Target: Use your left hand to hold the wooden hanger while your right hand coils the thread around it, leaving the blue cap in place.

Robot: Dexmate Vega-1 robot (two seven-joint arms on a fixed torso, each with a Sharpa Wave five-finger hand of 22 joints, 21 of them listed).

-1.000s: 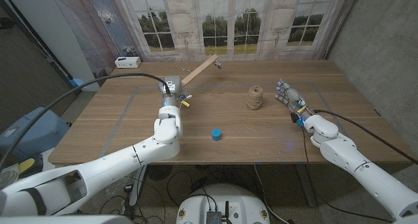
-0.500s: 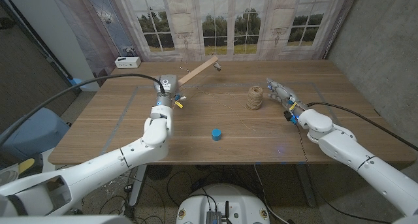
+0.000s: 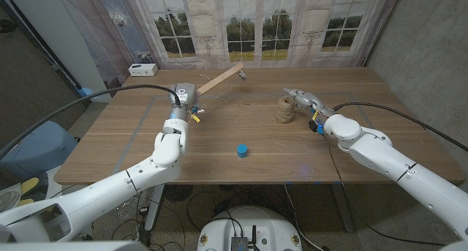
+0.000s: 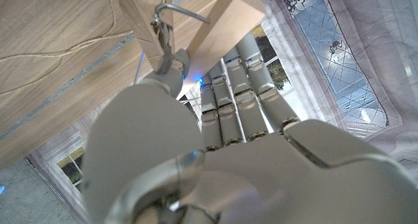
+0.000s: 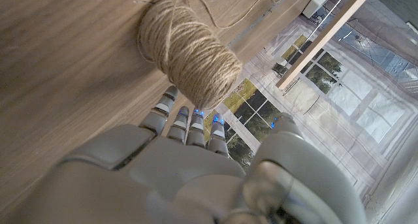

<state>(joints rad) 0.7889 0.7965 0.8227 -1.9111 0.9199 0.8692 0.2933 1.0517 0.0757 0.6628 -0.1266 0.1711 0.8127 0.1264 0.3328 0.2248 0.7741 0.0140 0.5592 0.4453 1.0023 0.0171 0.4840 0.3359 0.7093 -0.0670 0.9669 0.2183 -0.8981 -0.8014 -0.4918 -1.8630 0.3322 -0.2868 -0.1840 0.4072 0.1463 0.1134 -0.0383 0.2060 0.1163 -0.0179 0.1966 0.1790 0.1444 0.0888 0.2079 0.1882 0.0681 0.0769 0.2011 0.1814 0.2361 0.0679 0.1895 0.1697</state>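
Left hand (image 3: 184, 96) grips the hanger (image 3: 223, 77). Right hand (image 3: 301, 99), fingers apart and empty, could easily knock over the twine spool (image 3: 285, 109).

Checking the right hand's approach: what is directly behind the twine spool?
Bare wooden table lies behind the twine spool, with loose thread trailing away. The right hand beside it covers some tabletop.

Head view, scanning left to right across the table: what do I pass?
White box → left hand → wooden hanger → blue cap → thread spool → right hand.
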